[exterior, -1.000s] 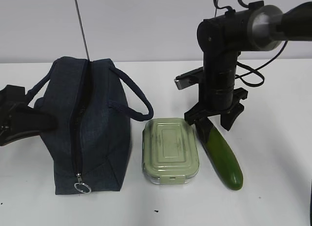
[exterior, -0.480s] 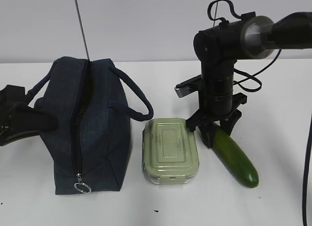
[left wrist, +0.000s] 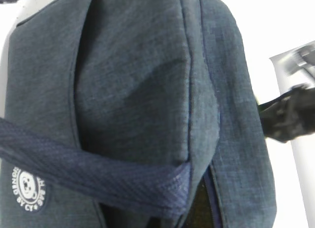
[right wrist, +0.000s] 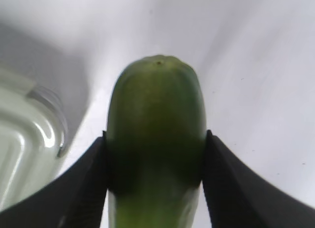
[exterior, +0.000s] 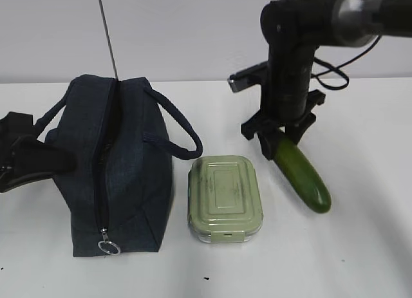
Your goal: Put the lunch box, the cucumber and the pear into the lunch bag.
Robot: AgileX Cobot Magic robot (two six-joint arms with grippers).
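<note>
My right gripper (exterior: 277, 142) is shut on the upper end of the dark green cucumber (exterior: 302, 176) and holds it tilted, tip down, above the table right of the pale green lunch box (exterior: 225, 198). In the right wrist view both fingers press the cucumber (right wrist: 155, 110) at the gripper (right wrist: 155, 135), and the lunch box (right wrist: 24, 139) lies at the left. The navy lunch bag (exterior: 129, 176) stands on the left with its ring pull (exterior: 108, 248) at the near end. My left gripper (exterior: 26, 159) is against the bag's left side, its jaws hidden. The bag (left wrist: 138, 80) fills the left wrist view. The pear is out of view.
A bag handle (exterior: 177, 127) loops out toward the lunch box. A thin metal rod (exterior: 106, 34) rises behind the bag. A handle strap (left wrist: 98, 179) crosses the left wrist view. A white wall backs the white table (exterior: 360, 259).
My right gripper has risen with the cucumber, lifting its tip off the table and swinging it a little to the right. The left arm, bag and lunch box have not moved.
</note>
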